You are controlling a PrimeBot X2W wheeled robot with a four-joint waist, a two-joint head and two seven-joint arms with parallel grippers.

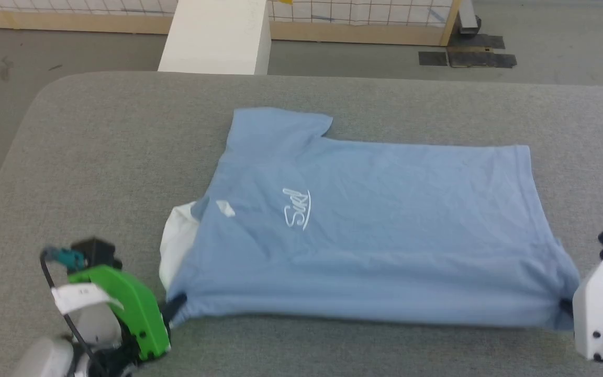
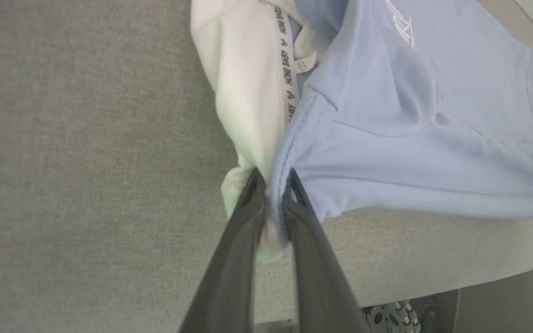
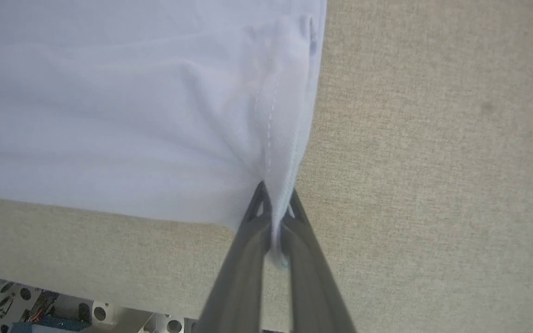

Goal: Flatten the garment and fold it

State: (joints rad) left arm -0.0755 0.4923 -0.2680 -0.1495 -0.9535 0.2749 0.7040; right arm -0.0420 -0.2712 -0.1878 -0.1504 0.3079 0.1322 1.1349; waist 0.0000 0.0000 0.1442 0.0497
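The garment (image 1: 364, 225), a light blue polo shirt with a white collar (image 1: 176, 246) and white "Surf" script, lies spread sideways on the grey table (image 1: 97, 157), collar to the left, hem to the right. My left gripper (image 1: 176, 306) is shut on the garment's near shoulder corner beside the collar (image 2: 248, 101); its dark fingers (image 2: 243, 222) pinch blue and white cloth (image 2: 410, 138). My right gripper (image 1: 566, 306) is shut on the near hem corner, where the fabric (image 3: 132, 115) bunches between the fingers (image 3: 248, 240). The near edge is stretched between both grips.
The table's near edge (image 2: 433, 286) runs just below both grips. A white block (image 1: 218, 36) stands beyond the far edge, with a wooden-framed grid panel (image 1: 364, 21) behind it. Bare table surface surrounds the shirt on all sides.
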